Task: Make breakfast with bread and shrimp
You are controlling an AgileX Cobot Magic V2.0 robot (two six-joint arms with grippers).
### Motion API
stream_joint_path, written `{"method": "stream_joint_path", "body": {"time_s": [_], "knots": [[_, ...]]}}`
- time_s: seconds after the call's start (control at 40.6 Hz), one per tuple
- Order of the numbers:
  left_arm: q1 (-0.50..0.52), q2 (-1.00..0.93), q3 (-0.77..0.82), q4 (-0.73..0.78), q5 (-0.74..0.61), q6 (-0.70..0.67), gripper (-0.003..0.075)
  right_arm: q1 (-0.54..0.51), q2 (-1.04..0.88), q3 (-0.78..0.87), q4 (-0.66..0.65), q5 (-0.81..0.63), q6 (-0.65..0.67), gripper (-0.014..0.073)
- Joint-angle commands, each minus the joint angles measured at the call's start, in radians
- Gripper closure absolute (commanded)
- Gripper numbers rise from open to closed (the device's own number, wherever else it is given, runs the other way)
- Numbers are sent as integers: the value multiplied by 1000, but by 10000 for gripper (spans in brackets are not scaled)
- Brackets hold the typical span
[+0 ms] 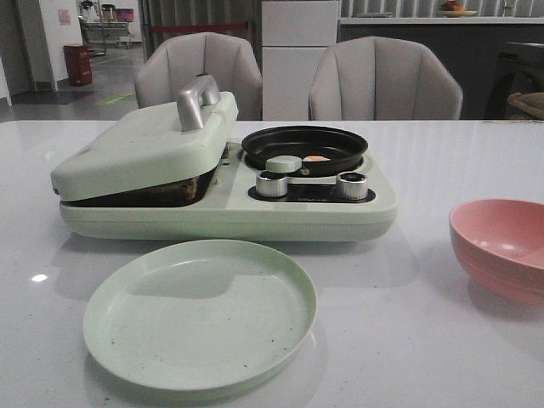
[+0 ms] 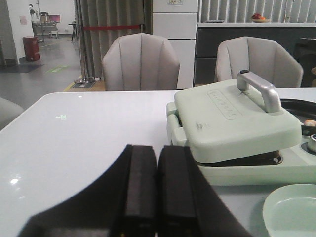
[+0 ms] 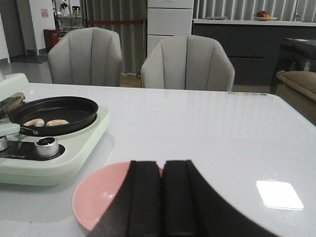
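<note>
The pale green breakfast maker stands mid-table. Its lid rests almost closed on the left half. In the gap under the lid a brown edge of the bread shows; the rest is hidden. The same edge peeks out in the right wrist view. The shrimp lies in the black pan, seen as two pale pink pieces from the right wrist. My left gripper is shut and empty, left of the maker. My right gripper is shut and empty, beside the pink bowl.
A round pale green plate lies in front of the maker. The pink bowl sits at the right. Two silver knobs face forward below the pan. Two grey chairs stand behind the table.
</note>
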Motion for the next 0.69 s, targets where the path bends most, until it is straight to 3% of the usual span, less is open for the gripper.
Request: {"method": "stream_joint_path", "body": {"time_s": [0.0,0.32,0.369,0.517,0.591,0.665], "knots": [[0,-18,30,-3,-85,-9,619,-5,-16,-16,-10,-96,-5,559],[0,-18,30,-3,-85,-9,619,-5,-17,-16,-9,-95,-16,559],[0,-18,30,-3,-85,-9,619,-5,-18,-16,23,-95,-65,559],[0,-18,30,-3,-85,-9,619,-5,-18,-16,285,-96,-314,559],[0,-18,30,-3,-85,-9,619,-9,-18,-16,294,-96,-361,559],[0,-18,30,-3,-85,-9,619,-23,-18,-16,223,-96,-352,559]]}}
